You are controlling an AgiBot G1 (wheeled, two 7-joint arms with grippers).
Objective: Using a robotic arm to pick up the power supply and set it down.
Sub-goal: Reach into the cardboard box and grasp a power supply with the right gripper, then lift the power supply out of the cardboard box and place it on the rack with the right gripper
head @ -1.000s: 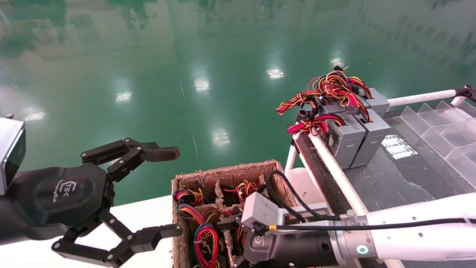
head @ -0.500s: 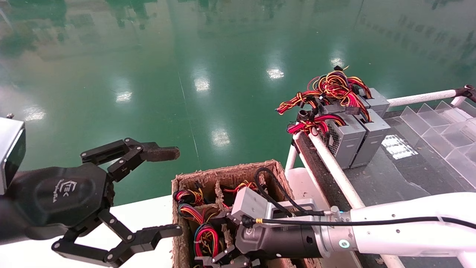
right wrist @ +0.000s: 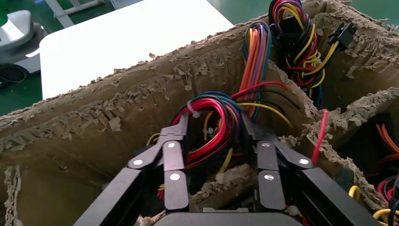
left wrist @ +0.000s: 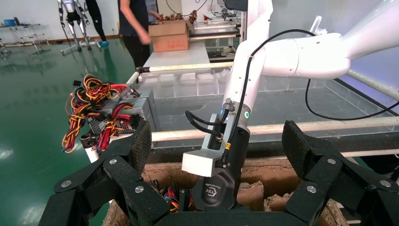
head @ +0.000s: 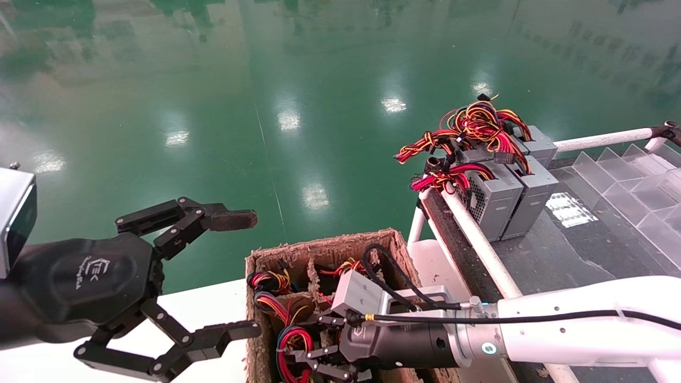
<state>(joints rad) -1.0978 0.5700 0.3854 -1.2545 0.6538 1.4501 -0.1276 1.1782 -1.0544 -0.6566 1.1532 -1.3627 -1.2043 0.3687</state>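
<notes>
The power supply's looped red, blue, green and yellow wire bundle (head: pixel 292 338) (right wrist: pixel 214 117) stands up out of a near compartment of the torn cardboard box (head: pixel 324 244); its metal body is hidden down in the compartment. My right gripper (head: pixel 298 355) (right wrist: pixel 214 125) reaches into that compartment, closing, one finger (right wrist: pixel 175 155) on each side of the loop. The right arm's black palm (left wrist: pixel 219 186) also shows in the left wrist view, dipping into the box. My left gripper (head: pixel 242 274) (left wrist: pixel 217 141) hangs wide open and idle left of the box, holding nothing.
Other compartments hold more wire bundles (head: pixel 268 282) (right wrist: pixel 294 33). Alike grey boxes (head: pixel 505 191) with red-yellow wires (head: pixel 479 125) stand on the dark rack behind a white rail (head: pixel 479 239). Clear dividers (head: pixel 633 181) lie far right. The box rests on a white table (head: pixel 202 308).
My right arm has moved left and down into the box, bringing its fingers around the wire loop. The left arm has not moved.
</notes>
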